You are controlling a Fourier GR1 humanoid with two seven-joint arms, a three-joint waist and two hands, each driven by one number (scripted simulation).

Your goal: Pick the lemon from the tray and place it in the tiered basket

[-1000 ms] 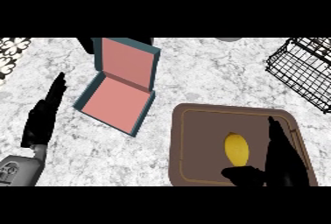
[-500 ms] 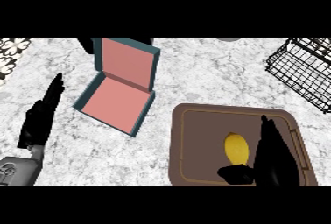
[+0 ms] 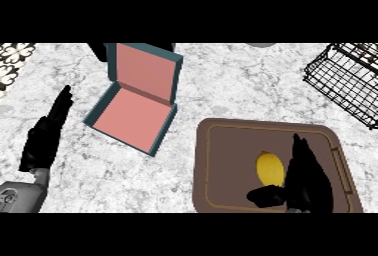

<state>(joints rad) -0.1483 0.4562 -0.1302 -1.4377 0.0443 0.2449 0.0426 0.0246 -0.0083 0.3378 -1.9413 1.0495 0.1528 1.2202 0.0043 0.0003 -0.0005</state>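
A yellow lemon [image 3: 269,167] lies on the brown tray [image 3: 236,145] at the lower right of the head view. My right hand [image 3: 304,176] rests over the tray right beside the lemon: its straight fingers run along the lemon's right side and the thumb [image 3: 265,196] sits just below it. The fingers are not curled round the fruit. The black wire tiered basket [image 3: 347,80] stands at the upper right, partly cut off by the view's edge. My left hand [image 3: 46,135] rests open at the left edge, fingers pointing up.
An open teal box with a pink inside [image 3: 136,97] lies on the marble counter [image 3: 221,80] left of the tray. A patterned surface [image 3: 13,62] shows at the upper left corner. A grey rim [image 3: 260,45] peeks in at the top.
My right hand has shifted left across the tray, closing in on the lemon's right side. The lemon and the tray have not moved; my left hand has shifted slightly left and down.
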